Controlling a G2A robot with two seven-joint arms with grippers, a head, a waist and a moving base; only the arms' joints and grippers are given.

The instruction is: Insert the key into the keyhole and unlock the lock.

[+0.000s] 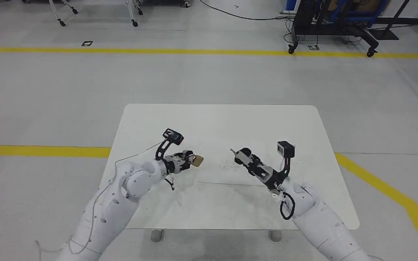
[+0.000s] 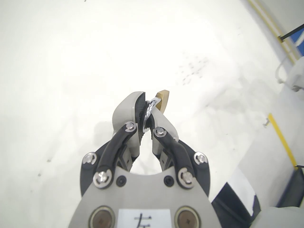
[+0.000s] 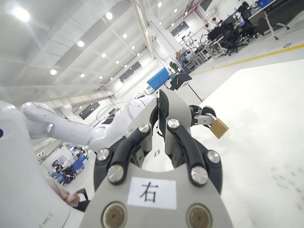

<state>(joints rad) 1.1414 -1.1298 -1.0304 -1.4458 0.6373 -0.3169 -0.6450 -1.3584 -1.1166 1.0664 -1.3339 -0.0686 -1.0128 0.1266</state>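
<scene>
A brass padlock hangs over the white table, left of centre. My left gripper is shut on its steel shackle, and the brass body sticks out past the fingertips. In the right wrist view the padlock dangles from the left gripper, keyhole end pointing down toward the table. My right gripper hovers a short gap to the padlock's right, pads pressed together. A thin silver key tip pokes out toward the padlock. The right gripper hides the key in its own wrist view.
Faint dark scuff marks dot the table between the arms. The table's near edge lies just behind both forearms. Yellow floor lines run beside and beyond the table.
</scene>
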